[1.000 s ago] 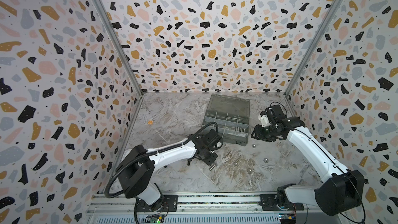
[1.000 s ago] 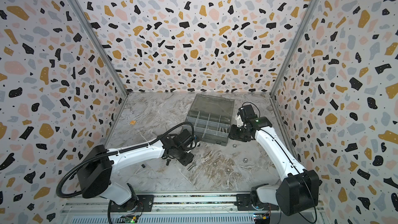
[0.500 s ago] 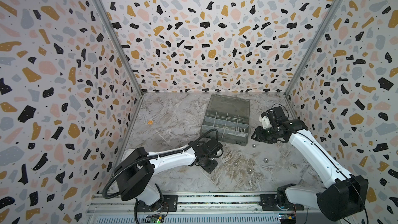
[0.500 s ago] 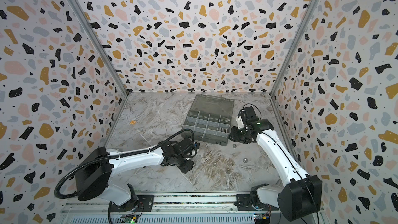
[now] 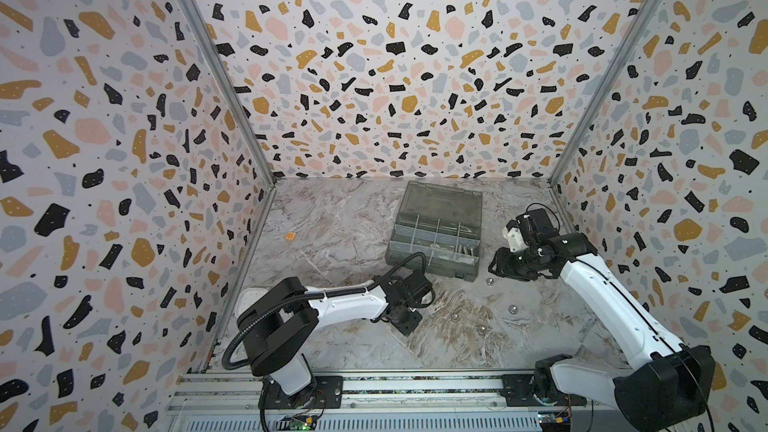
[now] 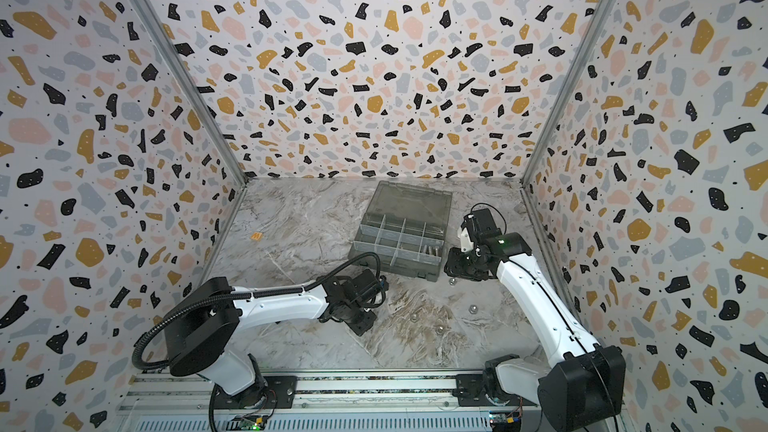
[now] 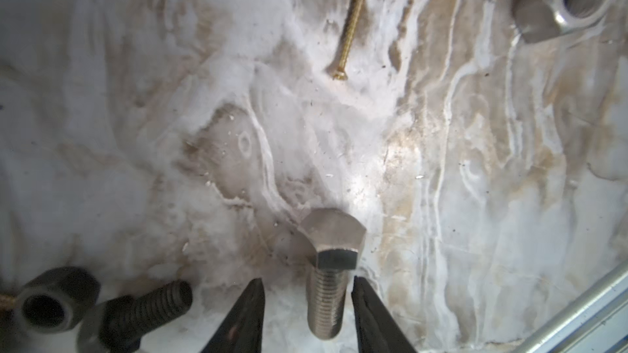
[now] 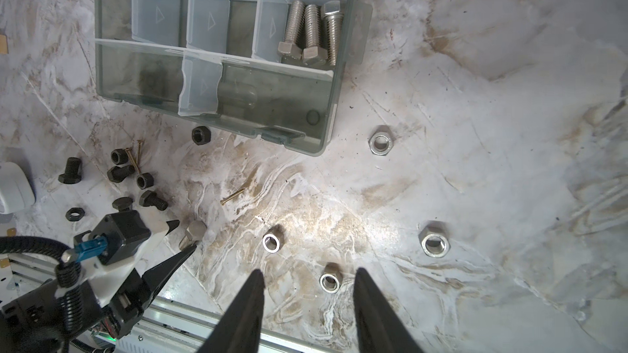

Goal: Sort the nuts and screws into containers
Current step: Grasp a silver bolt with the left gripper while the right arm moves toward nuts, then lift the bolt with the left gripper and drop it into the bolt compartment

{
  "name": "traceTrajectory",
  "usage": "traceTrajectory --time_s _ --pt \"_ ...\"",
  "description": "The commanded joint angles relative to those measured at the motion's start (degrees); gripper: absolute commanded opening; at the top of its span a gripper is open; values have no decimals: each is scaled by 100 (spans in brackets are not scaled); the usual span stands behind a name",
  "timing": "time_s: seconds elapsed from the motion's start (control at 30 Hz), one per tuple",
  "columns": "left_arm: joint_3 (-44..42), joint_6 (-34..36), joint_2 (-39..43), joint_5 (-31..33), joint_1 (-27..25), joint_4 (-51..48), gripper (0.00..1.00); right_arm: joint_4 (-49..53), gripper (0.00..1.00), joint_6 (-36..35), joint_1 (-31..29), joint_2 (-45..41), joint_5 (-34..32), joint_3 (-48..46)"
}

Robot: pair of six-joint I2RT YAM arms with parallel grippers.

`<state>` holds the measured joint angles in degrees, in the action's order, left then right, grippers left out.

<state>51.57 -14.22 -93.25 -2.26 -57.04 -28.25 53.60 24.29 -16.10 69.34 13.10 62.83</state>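
In a top view, the left gripper (image 5: 405, 323) sits low on the table (image 5: 332, 218) before the box (image 5: 428, 266); the right gripper (image 5: 496, 263) hovers beside it.

Left wrist: fingers (image 7: 244, 317) spread astride a silver hex screw (image 7: 328, 286) lying flat, seemingly ready to pinch its thread.

Right wrist: fingers (image 8: 244, 310) spread and empty. Three similar screws (image 8: 309, 32) lie in a right-edge compartment (image 8: 272, 25).

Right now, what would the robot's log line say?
left gripper: open around silver bolt on table | right gripper: open, empty | box: three bolts inside
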Motion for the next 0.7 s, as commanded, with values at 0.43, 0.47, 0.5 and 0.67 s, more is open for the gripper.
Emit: traceTrajectory --time_s 0.43,0.47,0.5,0.67 --pt "107 40 -390 76 -115 153 24 265 46 -138 80 -94 -103 -51" --pt "116 64 -411 26 -124 145 19 265 46 -146 88 -95 -100 -59" --pt "125 88 -417 -15 -125 140 15 265 46 -149 89 -96 -98 -60" --pt "233 186 -235 -150 -141 11 4 282 46 -154 131 -121 -81 -17"
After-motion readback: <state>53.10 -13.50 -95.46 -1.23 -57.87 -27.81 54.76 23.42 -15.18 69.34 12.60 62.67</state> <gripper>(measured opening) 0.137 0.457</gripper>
